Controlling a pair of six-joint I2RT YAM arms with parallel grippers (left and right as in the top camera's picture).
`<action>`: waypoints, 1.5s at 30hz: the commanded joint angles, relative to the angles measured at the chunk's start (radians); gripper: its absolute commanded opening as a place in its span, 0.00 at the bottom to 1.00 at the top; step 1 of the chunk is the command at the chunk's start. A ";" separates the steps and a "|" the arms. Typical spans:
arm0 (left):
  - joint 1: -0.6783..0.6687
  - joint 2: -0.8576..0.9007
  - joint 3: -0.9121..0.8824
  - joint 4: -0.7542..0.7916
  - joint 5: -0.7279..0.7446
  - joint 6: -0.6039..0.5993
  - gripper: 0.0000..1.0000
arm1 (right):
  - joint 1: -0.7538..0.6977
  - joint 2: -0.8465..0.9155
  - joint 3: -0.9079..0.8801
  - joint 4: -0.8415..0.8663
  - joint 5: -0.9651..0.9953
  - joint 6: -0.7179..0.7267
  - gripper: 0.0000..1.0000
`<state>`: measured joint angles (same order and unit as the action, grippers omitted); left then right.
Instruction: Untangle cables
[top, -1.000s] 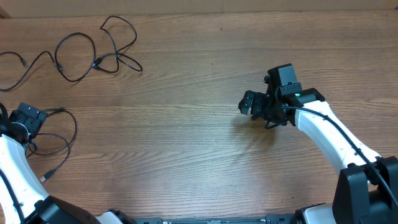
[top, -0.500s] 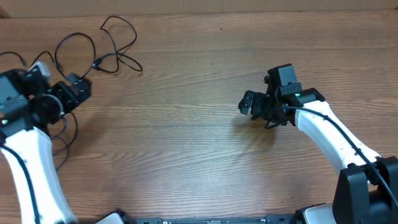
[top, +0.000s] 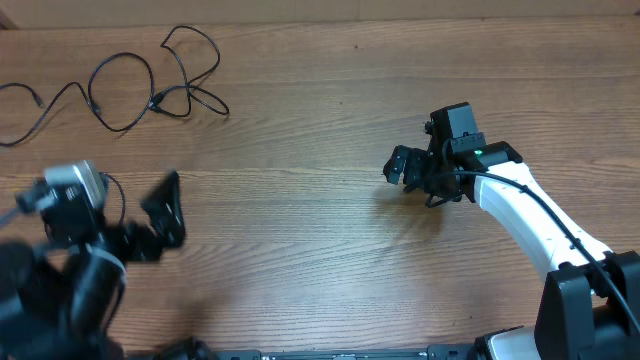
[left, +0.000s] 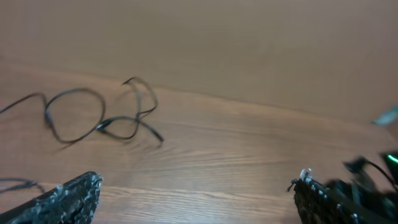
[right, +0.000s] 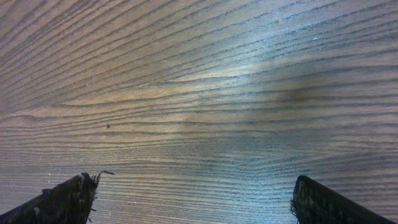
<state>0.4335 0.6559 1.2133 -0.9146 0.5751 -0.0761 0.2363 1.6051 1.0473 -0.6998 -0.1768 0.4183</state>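
The cables (top: 125, 92) lie as thin black loops on the wood at the far left; in the left wrist view the cables (left: 93, 118) are ahead and to the left, slightly blurred. A bit of another cord (top: 115, 196) shows beside the left arm, the rest hidden by it. My left gripper (top: 158, 222) is blurred, raised over the front left of the table, open and holding nothing (left: 196, 202). My right gripper (top: 398, 168) hovers right of centre, far from the cables, open over bare wood (right: 196, 199).
The wooden table (top: 300, 230) stretches between the two arms. The right arm's white link (top: 520, 215) runs toward the front right corner. In the left wrist view the right arm (left: 373, 177) shows dark at the right edge.
My left arm swung from the left edge up toward the cables, then down and right to the front left, and is still blurred. The right arm and cables have not moved.
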 joint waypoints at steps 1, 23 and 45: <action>-0.002 -0.085 0.008 -0.017 0.131 0.088 1.00 | -0.002 -0.021 0.020 0.002 0.001 0.001 1.00; -0.002 -0.196 0.008 -0.317 0.132 0.071 1.00 | -0.002 -0.021 0.020 0.002 0.001 0.001 1.00; -0.305 -0.527 -0.377 -0.135 -0.080 0.080 0.99 | -0.002 -0.021 0.020 0.002 0.001 0.001 1.00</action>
<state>0.1501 0.1795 0.9119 -1.0721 0.5179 -0.0162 0.2363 1.6054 1.0473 -0.7006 -0.1768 0.4183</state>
